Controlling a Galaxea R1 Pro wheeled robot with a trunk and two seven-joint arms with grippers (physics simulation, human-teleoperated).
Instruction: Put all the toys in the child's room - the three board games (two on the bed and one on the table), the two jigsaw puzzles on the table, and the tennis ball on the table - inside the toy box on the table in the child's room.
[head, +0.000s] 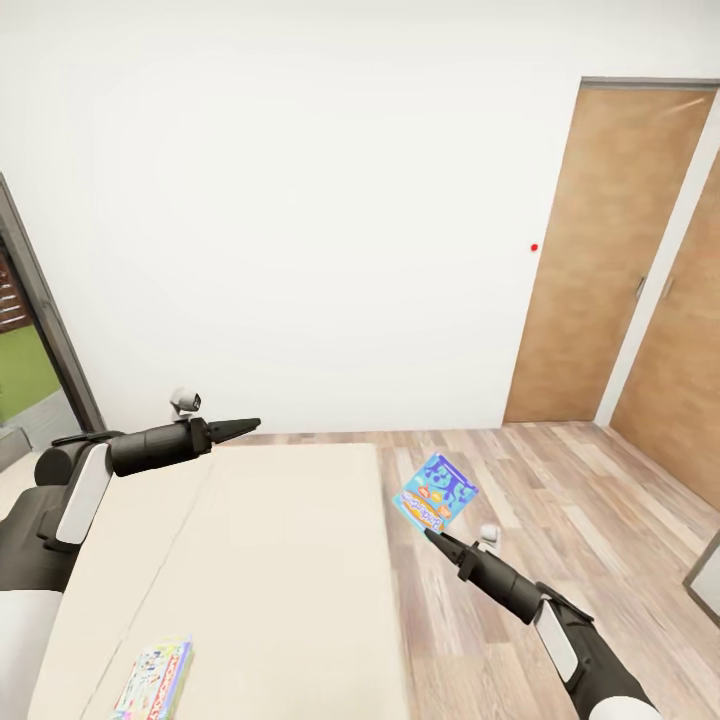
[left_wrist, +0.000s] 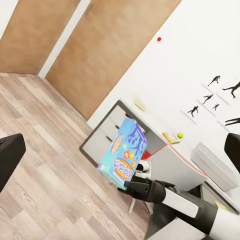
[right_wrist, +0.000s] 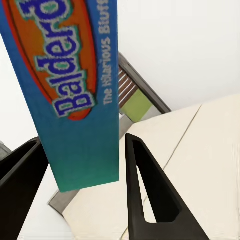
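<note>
White walls and wooden doors (head: 610, 250) back the beige bed (head: 290, 560). The right gripper (head: 432, 534) is clamped on the blue board game (head: 436, 490), held above the floor beside the bed. The left gripper (head: 252, 424) hovers with jaws apart. Another game (head: 152, 680) lies on the mattress. The grey toy box (left_wrist: 216, 165) sits on the table (left_wrist: 170, 150); I cannot see inside it.

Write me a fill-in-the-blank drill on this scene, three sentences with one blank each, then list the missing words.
1. The right gripper holds the ____ board game above the wooden floor.
2. A second board game lies flat on the ____.
3. In the left wrist view, the yellow-green tennis ball sits on the ____, along from the grey toy box.

Missing words: blue; bed; table
</note>
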